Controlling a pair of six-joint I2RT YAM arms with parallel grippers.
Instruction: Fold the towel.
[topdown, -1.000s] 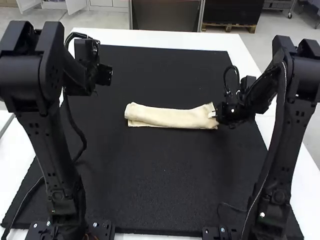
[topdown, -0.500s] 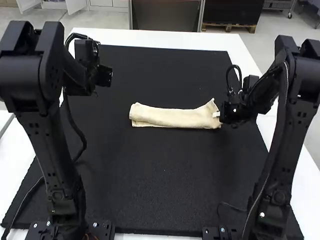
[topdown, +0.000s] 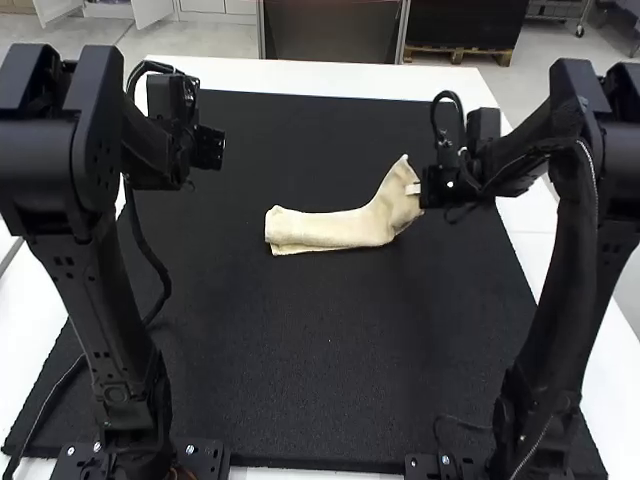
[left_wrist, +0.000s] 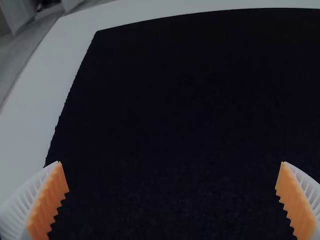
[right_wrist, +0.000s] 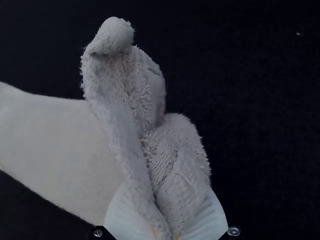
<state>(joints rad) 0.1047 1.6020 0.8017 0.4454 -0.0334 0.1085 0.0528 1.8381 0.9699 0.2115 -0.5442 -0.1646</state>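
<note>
Jaws of the right gripper (topdown: 413, 189) clench the long, folded towel (topdown: 330, 229) by one raised end; the left gripper (topdown: 208, 150) gapes wide.

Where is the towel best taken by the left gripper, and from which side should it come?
Probably best: the free end of the towel, reached from the left, with the open fingers of the left gripper astride its narrow width. This end lies on the mat as a folded strip, while the right gripper holds the other end.
</note>
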